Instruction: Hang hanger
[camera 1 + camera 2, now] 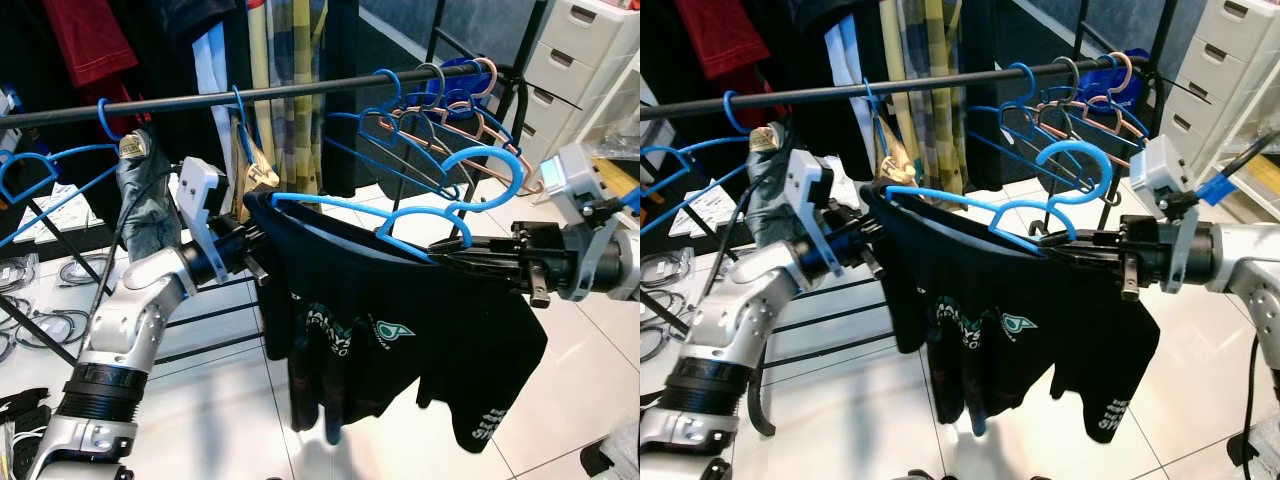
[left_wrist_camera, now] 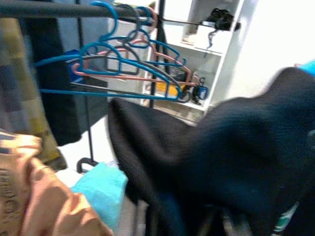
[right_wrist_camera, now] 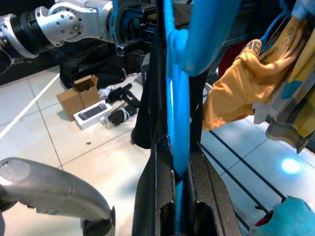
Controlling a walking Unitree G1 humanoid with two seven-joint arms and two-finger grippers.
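At the far left, a plain blue plastic hanger (image 1: 45, 165) hooks over the long black metal clothes rail (image 1: 200, 100), with a grey-blue garment (image 1: 140, 210) hanging just beside it. The left gripper (image 1: 255, 262) reaches in under the rail to the left shoulder of the black T-shirt with teal chest print (image 1: 400, 340); its fingers are buried in the dark cloth (the wrist view is mostly black fabric), so I cannot tell whether they are closed or apart. The shirt is draped over a bright blue plastic hanger with a curved hook (image 1: 400, 215), held below and in front of the rail, its hook (image 1: 490, 165) not touching the bar. Behind hangs a yellow-and-grey checked garment (image 1: 290, 60). Further right, a cluster of bare blue, grey and pink hangers (image 1: 440, 115) sits on the rail. The right gripper (image 1: 450, 255) clamps the hanger's right arm just under the hook; in the right wrist view the blue bar (image 3: 179, 147) runs squeezed between the two black fingers (image 3: 206, 191). A white drawer unit (image 1: 585, 45) stands at the far right on the white tiled floor (image 1: 220, 420).
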